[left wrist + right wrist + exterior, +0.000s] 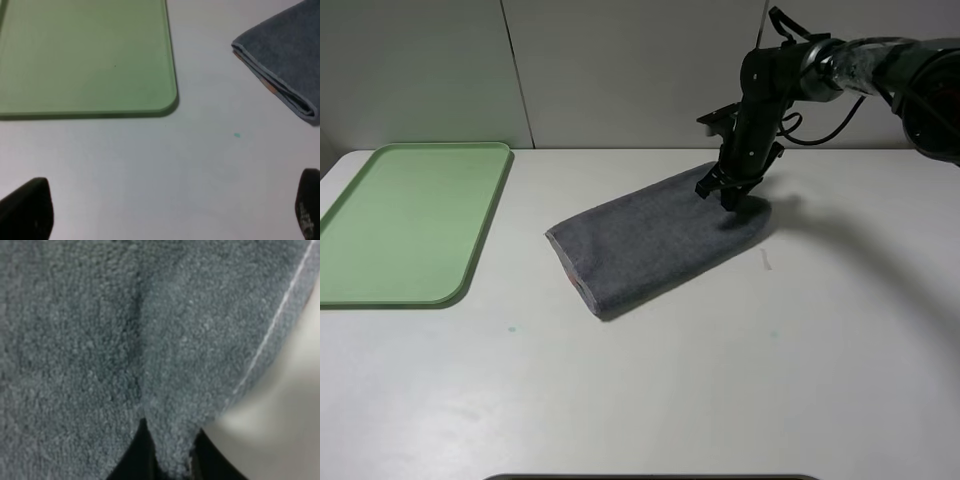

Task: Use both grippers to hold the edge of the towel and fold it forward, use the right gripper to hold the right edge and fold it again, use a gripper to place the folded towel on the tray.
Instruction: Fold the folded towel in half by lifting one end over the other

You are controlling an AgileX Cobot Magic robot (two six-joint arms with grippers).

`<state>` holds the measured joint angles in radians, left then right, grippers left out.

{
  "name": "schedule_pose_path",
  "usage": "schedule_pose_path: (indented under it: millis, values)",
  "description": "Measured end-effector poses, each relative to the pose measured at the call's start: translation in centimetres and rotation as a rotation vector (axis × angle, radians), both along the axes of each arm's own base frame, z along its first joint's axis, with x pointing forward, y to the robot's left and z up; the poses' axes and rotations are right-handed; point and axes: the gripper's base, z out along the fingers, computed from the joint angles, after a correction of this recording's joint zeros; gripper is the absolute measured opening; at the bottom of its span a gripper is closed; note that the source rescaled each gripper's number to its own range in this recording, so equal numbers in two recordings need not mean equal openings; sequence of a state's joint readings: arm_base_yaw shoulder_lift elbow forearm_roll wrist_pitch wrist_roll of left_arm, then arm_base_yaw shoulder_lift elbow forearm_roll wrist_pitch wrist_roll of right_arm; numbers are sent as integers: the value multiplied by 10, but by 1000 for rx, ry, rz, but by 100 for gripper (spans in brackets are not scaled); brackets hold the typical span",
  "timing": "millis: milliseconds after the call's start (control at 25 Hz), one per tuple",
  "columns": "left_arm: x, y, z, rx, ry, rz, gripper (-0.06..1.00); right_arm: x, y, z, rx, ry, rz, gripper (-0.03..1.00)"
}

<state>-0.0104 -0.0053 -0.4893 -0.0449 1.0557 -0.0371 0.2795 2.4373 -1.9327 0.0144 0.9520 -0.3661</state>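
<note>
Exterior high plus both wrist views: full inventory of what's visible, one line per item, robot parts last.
towel: 1, dark grey, folded, mid-table, right of the tray
tray: 1, pale green, left side of the table
speck: 1, teal, on the table in front of the gap between tray and towel
table: 1, white, under everything
right arm: 1, black, reaching in from the far right
right gripper: 1, black, shut on the towel's far right end
left gripper: 1, black, open, over bare table near a tray corner; shows only in the left wrist view
</note>
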Motion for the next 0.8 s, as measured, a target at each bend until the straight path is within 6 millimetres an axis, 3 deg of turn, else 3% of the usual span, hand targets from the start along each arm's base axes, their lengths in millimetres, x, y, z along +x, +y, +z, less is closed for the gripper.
schedule_pose_path:
  millis: [480, 800]
  values:
    - [0, 0, 0, 0, 0, 0, 98, 0, -11, 41, -87, -82, 21, 8]
    - [0, 0, 0, 0, 0, 0, 98, 3, -31, 67, -123, -140, -38, 8]
